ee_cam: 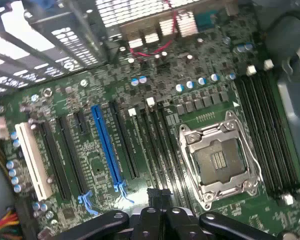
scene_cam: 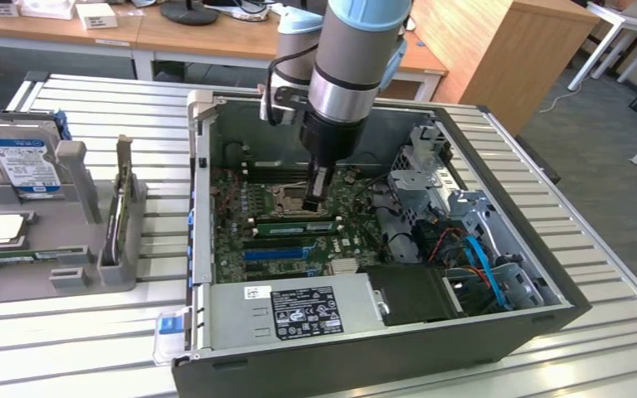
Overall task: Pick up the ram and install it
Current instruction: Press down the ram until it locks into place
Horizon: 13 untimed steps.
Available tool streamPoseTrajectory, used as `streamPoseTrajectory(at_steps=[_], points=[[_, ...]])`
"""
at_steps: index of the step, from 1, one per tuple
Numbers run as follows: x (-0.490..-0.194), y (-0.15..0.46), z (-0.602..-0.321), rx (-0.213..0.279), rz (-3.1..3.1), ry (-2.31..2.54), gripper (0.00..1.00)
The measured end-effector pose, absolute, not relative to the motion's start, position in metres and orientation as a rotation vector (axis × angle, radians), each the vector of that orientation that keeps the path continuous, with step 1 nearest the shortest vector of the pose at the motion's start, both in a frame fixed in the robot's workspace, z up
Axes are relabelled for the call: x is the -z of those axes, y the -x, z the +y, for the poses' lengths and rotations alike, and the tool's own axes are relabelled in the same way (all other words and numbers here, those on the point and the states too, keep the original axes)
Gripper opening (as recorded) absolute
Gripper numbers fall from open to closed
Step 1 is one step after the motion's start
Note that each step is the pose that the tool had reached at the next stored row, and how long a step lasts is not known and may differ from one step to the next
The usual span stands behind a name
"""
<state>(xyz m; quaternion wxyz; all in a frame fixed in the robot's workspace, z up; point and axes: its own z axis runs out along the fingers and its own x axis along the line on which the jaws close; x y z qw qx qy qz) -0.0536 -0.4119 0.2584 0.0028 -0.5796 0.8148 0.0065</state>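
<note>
1. Your ram (scene_cam: 293,223) lies in a slot on the motherboard (scene_cam: 255,236), beside the processor socket (scene_cam: 293,197), mid-case.
2. Your claw (scene_cam: 314,201) hangs just above it, closed, holding nothing visible.
3. I judge seating is in hand; it calls for even downward pressure.

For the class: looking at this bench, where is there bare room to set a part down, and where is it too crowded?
Free: the slatted table on the exterior view's right of the computer case, and the strip in front of the grey parts holder. Crowded: inside the case, where the gripper hangs over the motherboard by the CPU socket, beside the cabled drive cage.
</note>
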Motion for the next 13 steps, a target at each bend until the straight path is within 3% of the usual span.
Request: streamPoseTrajectory(at_steps=[13], points=[[-0.2573,0.0536,-0.4119,-0.019,2.735,1.531,0.11]])
